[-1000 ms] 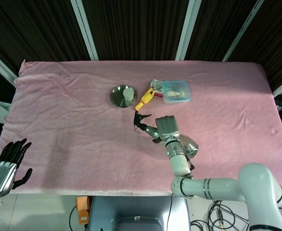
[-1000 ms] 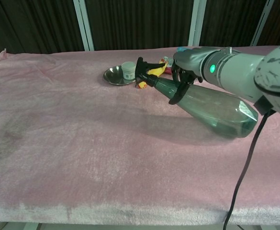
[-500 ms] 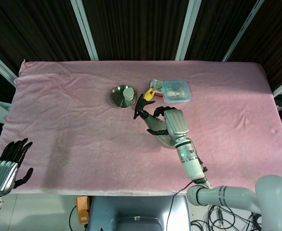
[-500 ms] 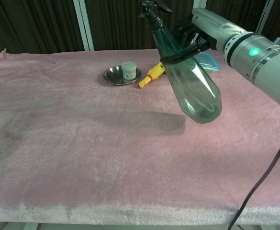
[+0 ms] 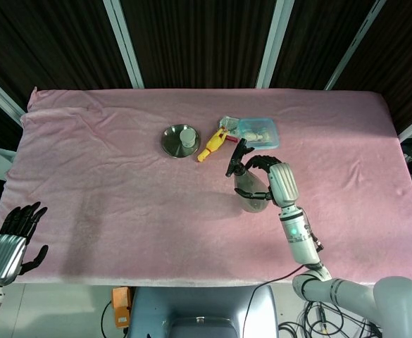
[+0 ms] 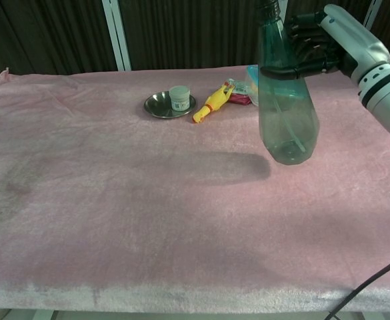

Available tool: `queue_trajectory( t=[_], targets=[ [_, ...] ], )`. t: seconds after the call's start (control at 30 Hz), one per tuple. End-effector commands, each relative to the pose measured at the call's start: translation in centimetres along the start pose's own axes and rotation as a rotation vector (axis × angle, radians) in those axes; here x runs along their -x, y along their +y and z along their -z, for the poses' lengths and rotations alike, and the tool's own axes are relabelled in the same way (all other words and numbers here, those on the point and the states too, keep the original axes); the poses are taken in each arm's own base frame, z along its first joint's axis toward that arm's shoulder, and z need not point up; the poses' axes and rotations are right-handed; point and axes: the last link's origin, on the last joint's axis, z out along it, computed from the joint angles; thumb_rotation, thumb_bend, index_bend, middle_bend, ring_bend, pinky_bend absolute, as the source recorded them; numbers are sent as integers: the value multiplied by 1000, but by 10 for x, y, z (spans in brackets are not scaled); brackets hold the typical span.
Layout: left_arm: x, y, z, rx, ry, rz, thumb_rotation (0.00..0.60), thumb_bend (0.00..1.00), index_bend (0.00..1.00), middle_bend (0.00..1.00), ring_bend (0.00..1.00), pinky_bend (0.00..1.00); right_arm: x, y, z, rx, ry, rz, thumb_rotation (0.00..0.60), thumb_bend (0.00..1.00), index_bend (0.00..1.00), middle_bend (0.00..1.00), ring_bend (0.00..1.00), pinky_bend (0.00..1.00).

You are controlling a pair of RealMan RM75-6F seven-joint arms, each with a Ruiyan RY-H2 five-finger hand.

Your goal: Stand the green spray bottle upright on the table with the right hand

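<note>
The right hand [image 6: 321,47] holds the green bottle [image 6: 285,107] near upright by its neck, fingers [image 6: 300,41] wrapped around it, toward the surface's [image 5: 107,176] far right part; whether the base touches the pink cloth cannot be told. Just beyond it, near the far edge, lie a yellow toy [image 5: 212,144], a steel dish [image 5: 179,140] with a small jar [image 5: 187,135], and a lidded box [image 5: 258,133]. The left hand [image 5: 12,239] hangs off the near left corner, fingers apart, holding nothing.

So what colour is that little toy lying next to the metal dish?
Yellow toy with a red-orange band and tip, clearest in the chest view.
</note>
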Motion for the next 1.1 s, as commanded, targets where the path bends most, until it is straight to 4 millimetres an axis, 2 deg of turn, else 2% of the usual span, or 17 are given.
queue_trajectory(
  t=[0.03, 0.23, 0.47, 0.67, 0.93, 1.1],
  targets=[
    [0, 1, 0, 2, -2, -1, 600, 393, 0, 0, 0, 16, 13, 16, 11, 47, -2, -172, 600, 255, 873, 598, 517, 568],
    [1, 0, -1, -3, -4, -3, 600, 393, 0, 0, 0, 16, 17, 26, 8, 116, 4, -337, 600, 255, 873, 598, 517, 568],
    [1, 0, -1, -5, -5, -2, 600, 392, 0, 0, 0, 16, 20, 32, 12, 121, -30, -316, 600, 254, 872, 598, 517, 566],
    [1, 0, 0, -3, -5, -2, 600, 393, 0, 0, 0, 16, 20, 30, 16, 87, -48, -281, 600, 253, 858, 598, 511, 552],
    [0, 0, 1, -2, -10, -3, 600, 393, 0, 23, 0, 16, 21, 28, 26, 71, -111, -227, 600, 253, 728, 593, 432, 514],
    [0, 0, 1, -1, -6, -4, 600, 393, 0, 4, 0, 17, 20, 31, 34, 82, -153, -204, 600, 253, 639, 527, 374, 487]
  ],
)
